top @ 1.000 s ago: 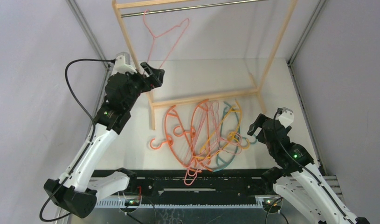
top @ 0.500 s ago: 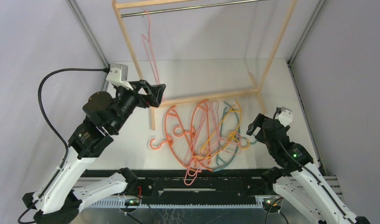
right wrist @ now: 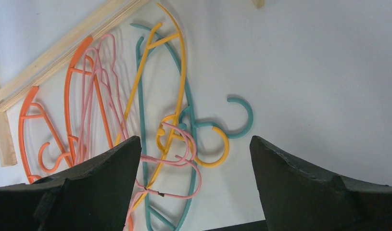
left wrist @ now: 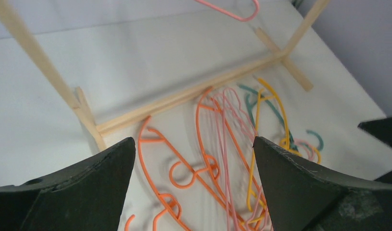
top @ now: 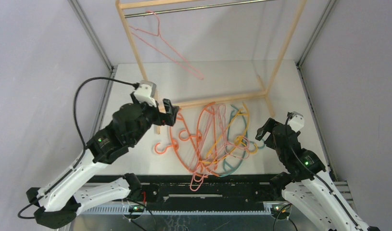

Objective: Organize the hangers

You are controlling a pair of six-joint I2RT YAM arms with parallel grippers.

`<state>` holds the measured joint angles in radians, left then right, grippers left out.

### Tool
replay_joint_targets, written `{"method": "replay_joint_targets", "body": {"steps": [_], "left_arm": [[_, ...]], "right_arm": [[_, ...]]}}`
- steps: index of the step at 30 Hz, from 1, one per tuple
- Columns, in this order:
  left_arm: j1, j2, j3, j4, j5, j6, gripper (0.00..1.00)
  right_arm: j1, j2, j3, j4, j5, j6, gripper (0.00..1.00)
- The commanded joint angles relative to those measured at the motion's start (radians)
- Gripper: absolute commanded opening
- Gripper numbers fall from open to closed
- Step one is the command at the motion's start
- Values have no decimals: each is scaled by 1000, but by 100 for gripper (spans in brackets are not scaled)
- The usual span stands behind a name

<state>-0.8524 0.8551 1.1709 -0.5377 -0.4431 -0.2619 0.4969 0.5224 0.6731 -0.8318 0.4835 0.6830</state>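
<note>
Top external, showing one pink hanger [top: 166, 49] hanging on the rod [top: 198, 7] at upper left, leaving the tangled hangers [top: 213, 139] lying mid-frame; left wrist, showing left gripper [left wrist: 194, 144] gaping wide, empty, above them; right wrist, showing right gripper [right wrist: 195, 142] spread wide, holding nothing.

I see a wooden rack [top: 218, 98] standing upper centre on the white desk [top: 232, 77], its metal rod [top: 198, 7] crossing the top edge.
</note>
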Motion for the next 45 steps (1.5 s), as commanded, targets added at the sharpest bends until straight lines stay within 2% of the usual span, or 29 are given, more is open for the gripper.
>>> {"method": "replay_joint_targets", "body": {"steps": [1, 4, 8, 17, 27, 32, 45], "left_arm": [[-81, 57, -118, 30, 22, -26, 95], [-151, 116, -231, 96, 103, -84, 91], [-275, 214, -315, 181, 127, -90, 89], [-424, 420, -199, 194, 137, -78, 86], [-445, 716, -21, 266, 197, -27, 76], [-443, 804, -28, 316, 197, -35, 64], [-352, 894, -69, 367, 226, 18, 59]], "right_arm": [[-3, -3, 1, 17, -6, 13, 91], [-3, -1, 1, 16, -9, 15, 91], [-3, 10, 1, 17, -7, 13, 91], [-2, 62, 1, 15, 7, 34, 90], [-13, 18, -3, -15, 28, 63, 88], [-29, -18, 1, -41, -1, 85, 86], [-35, -23, 8, -54, -21, 98, 85]]}}
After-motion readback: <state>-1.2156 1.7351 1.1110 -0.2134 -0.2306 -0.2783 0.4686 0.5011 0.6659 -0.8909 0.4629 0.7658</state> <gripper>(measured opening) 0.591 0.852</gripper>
